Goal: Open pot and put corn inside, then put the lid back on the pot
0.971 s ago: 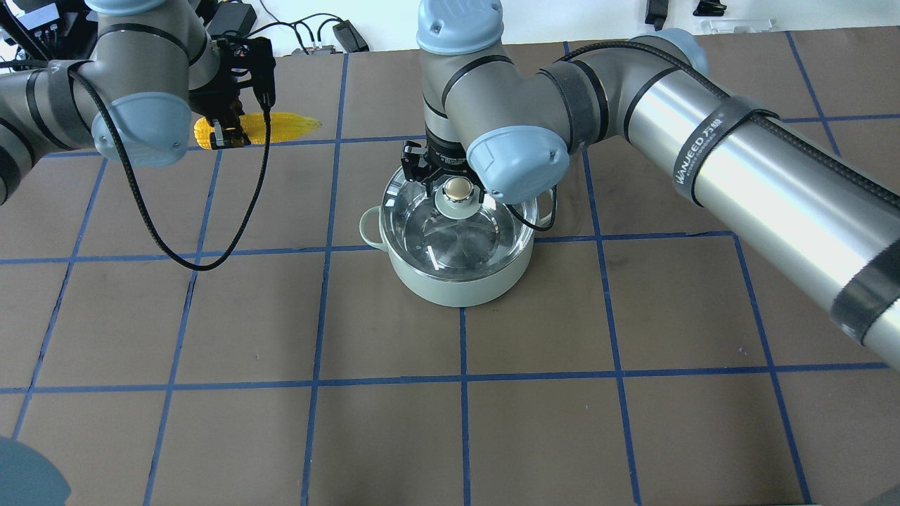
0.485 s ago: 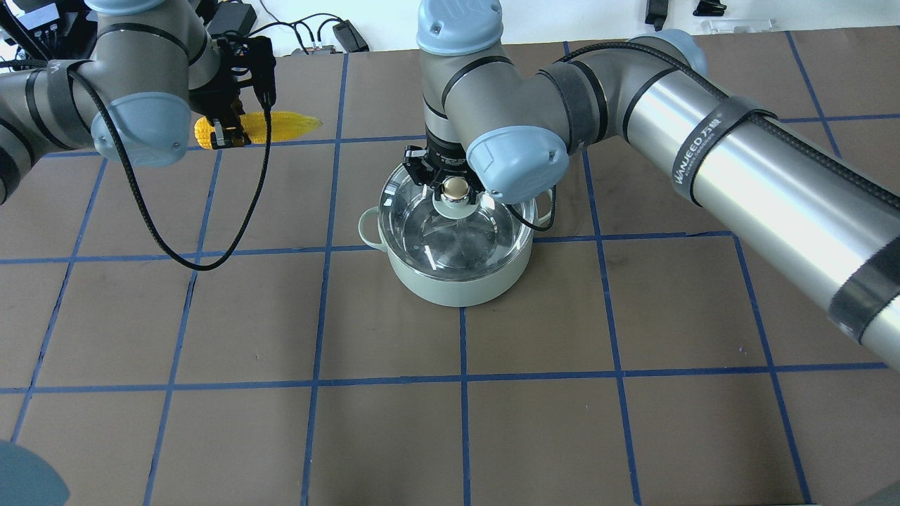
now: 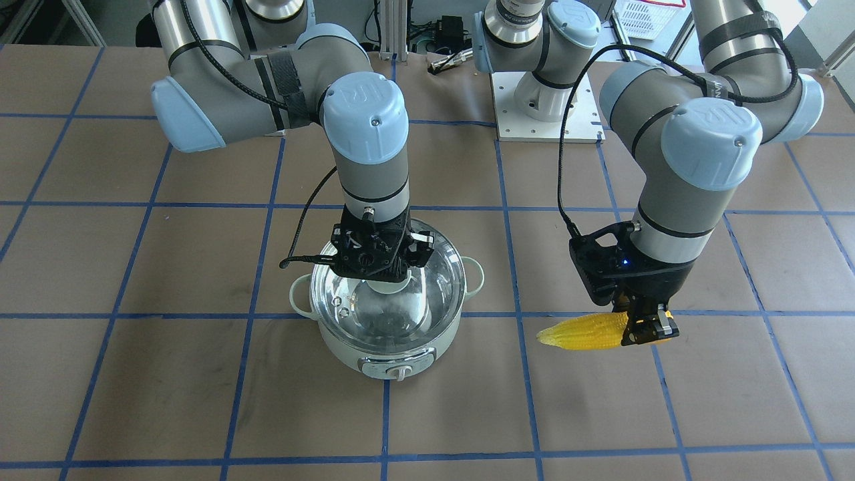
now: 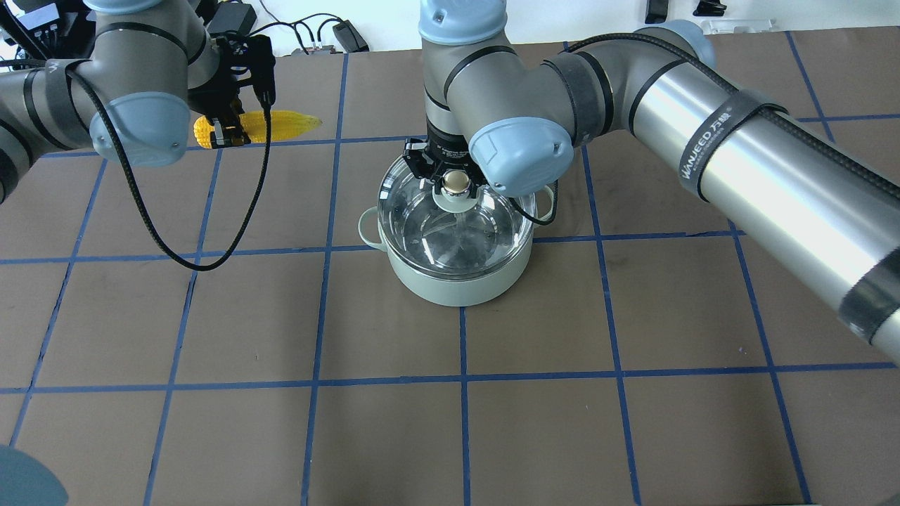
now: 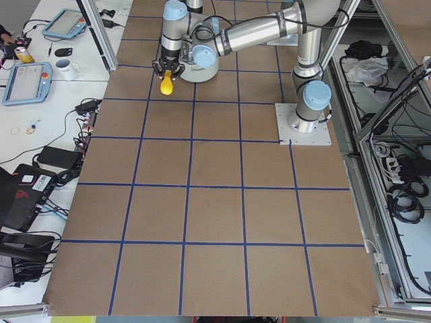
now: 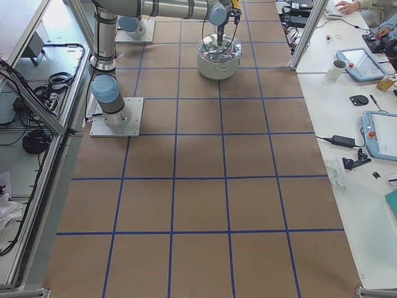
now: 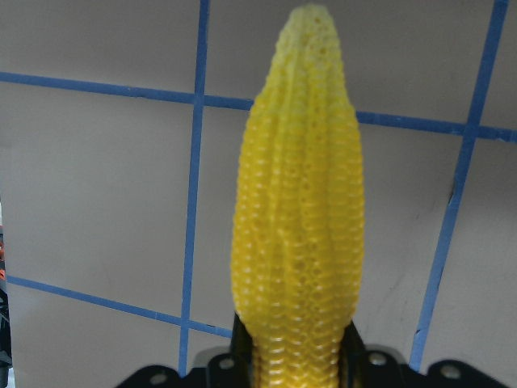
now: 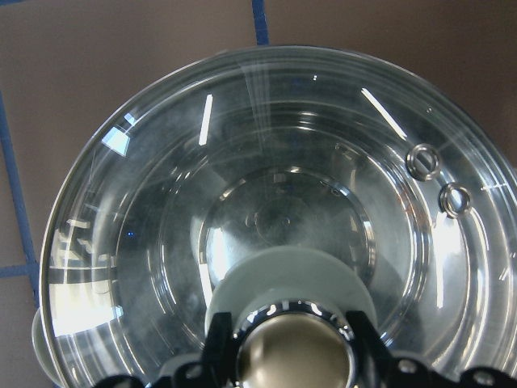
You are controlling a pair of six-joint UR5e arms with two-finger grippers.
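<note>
lid (image 4: 457,228) knob between right pincer (image 4: 455,184) fingers

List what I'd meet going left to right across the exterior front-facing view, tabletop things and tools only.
pot → corn → left tool, which grips the corn's thick end. The lid and right tool overlap the pot, so they're left out.

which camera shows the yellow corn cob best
The left wrist-mounted view: the yellow corn cob fills the frame, kernels and tip clear. Front-facing and overhead show it small in the left gripper; side views, a tiny speck; right wrist, nothing.
</note>
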